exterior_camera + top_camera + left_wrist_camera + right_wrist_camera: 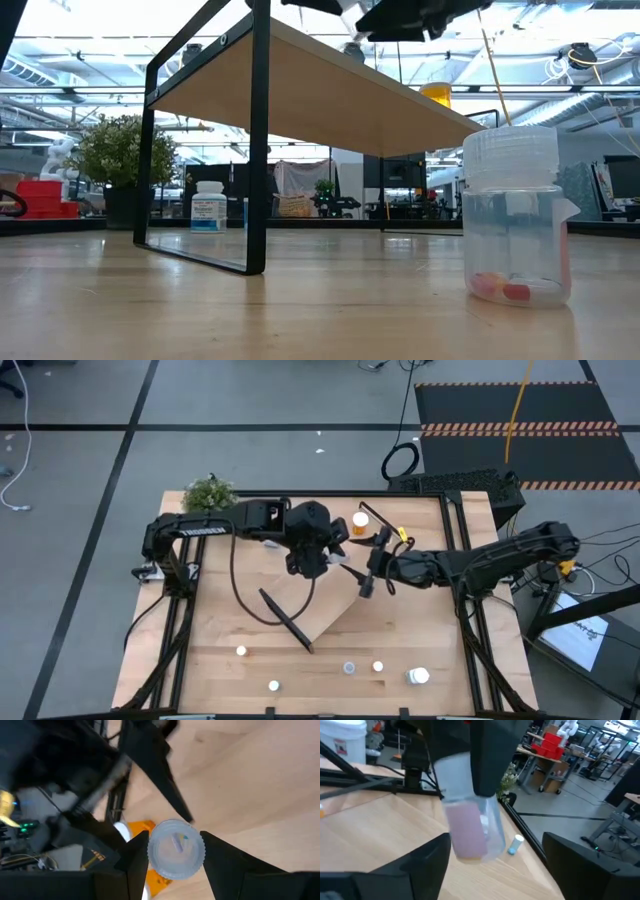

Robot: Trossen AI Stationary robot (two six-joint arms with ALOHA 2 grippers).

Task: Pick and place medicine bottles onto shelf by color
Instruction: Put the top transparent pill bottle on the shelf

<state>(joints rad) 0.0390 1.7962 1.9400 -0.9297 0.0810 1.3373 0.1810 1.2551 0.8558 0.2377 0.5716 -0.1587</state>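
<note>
- Bottle in play [470, 810]: small clear/pale body w/ ribbed white cap, pinkish contents showing through. From my left wrist cam I see the cap top-down [176, 849], an orange bottle [150, 852] right behind it.
- Left gripper [310, 555]: over the shelf [325, 610] mid-table, fingers part closed on that bottle's cap – I see one finger [135, 857] each side of the cap, touching. Bottle hangs from it above the shelf board.
- Right gripper [372, 565]: jaws wide, just beside the left one. In its wrist cam its fingers [415, 865] sit either side of the hanging bottle, not touching it. Holds nothing.
- Shelf: long light-wood board on thin black brackets, lying at an angle across the table [220, 670]. One orange bottle w/ white cap [360, 520] near the far edge of the table, close to both grippers.
- Near edge of table: several tiny bottles loose [349, 668], one bigger white one [418, 676] toward the right. Low cam has a clear bottle w/ white cap [515, 215] up close, red/orange pills in the bottom, and a white labelled bottle [208, 208] far back under the shelf.
- Small green plant [210, 493] at the far left corner.
- Room: grey floor, black mat w/ hazard stripes, cables; lab benches and shelving behind.
</note>
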